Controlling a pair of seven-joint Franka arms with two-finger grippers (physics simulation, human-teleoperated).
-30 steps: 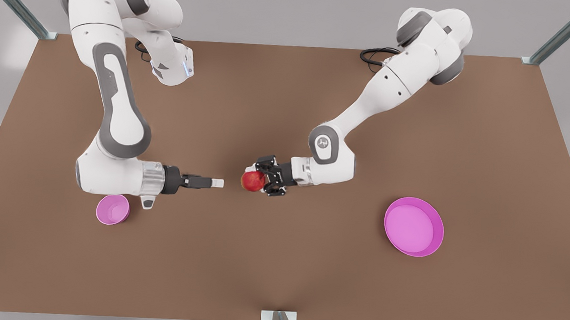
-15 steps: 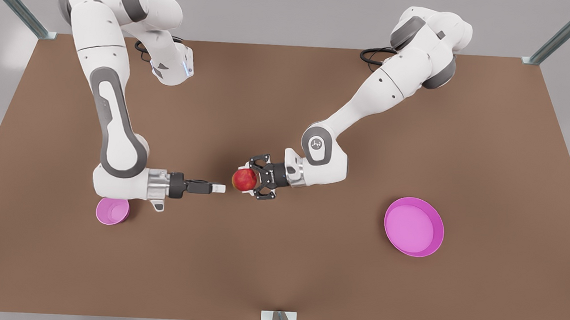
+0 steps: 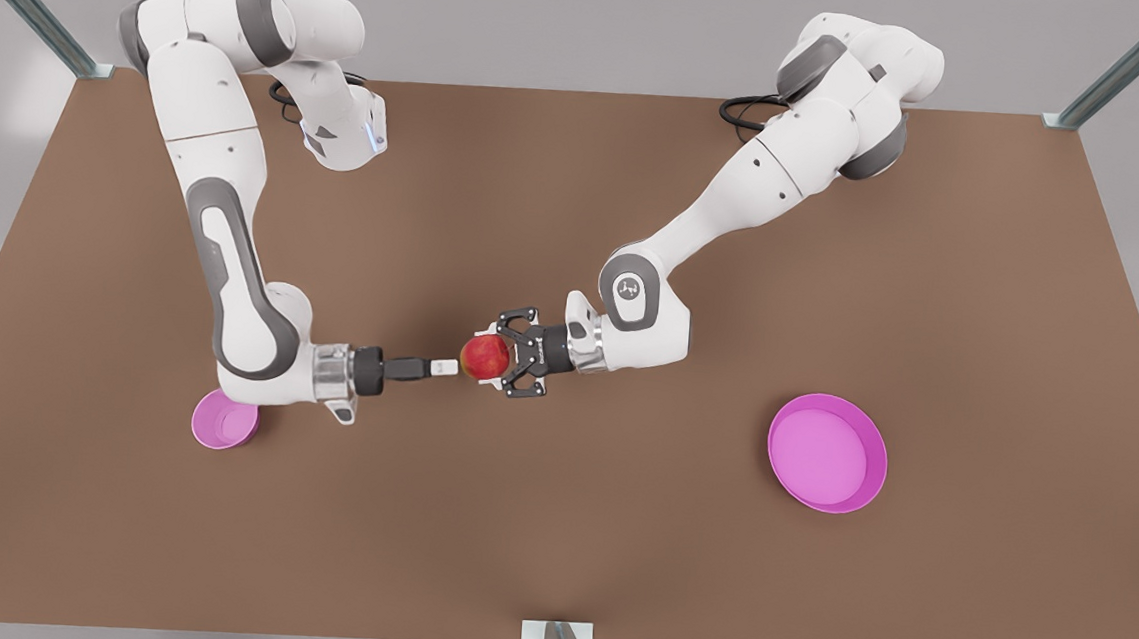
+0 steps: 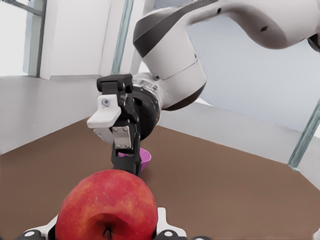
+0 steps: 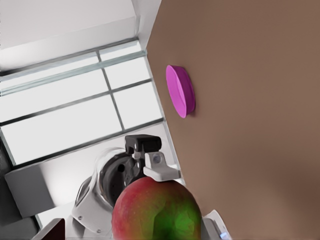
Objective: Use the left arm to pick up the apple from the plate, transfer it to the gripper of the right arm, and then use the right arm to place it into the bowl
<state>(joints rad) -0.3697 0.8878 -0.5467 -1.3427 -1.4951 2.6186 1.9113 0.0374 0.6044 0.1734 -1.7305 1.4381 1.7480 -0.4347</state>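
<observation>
The apple (image 5: 156,210) hangs just ahead of the right gripper, red with a green patch facing me. Behind it I see the left gripper (image 5: 186,200) clasping it. Farther off, the plate (image 5: 180,97) rests on the brown table (image 5: 250,125).

Mid-desk (image 3: 556,519) the way is blocked: the right hand (image 3: 441,367) sits tip-to-tip with the apple (image 3: 484,357) gripped by the left hand (image 3: 490,359). The right arm's wrist overhangs part of the bowl (image 3: 221,425). Open desk surrounds the plate (image 3: 827,453).
</observation>
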